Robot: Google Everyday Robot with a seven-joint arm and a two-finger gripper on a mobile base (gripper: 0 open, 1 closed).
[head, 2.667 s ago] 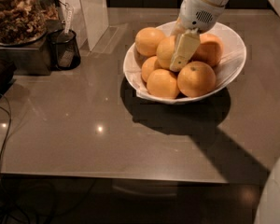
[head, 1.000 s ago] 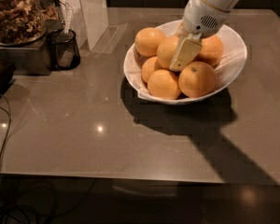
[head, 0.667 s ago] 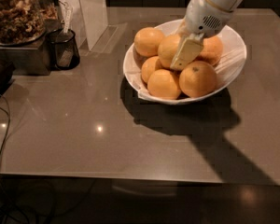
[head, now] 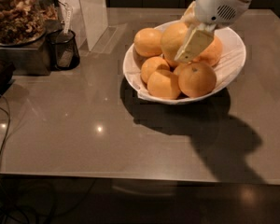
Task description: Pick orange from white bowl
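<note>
The gripper (head: pixel 180 50) hung over the middle of the bowl (head: pixel 234 63), pinching the orange (head: pixel 172 34), which sat highest in the bowl's pile. One cream finger (head: pixel 194 44) pressed against the orange's right side. A black cup (head: pixel 63 49) stood well left of the bowl.

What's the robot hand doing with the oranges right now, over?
Gripper over white bowl, jaws shut on orange. Orange tops the pile. Other oranges packed close underneath.
</note>
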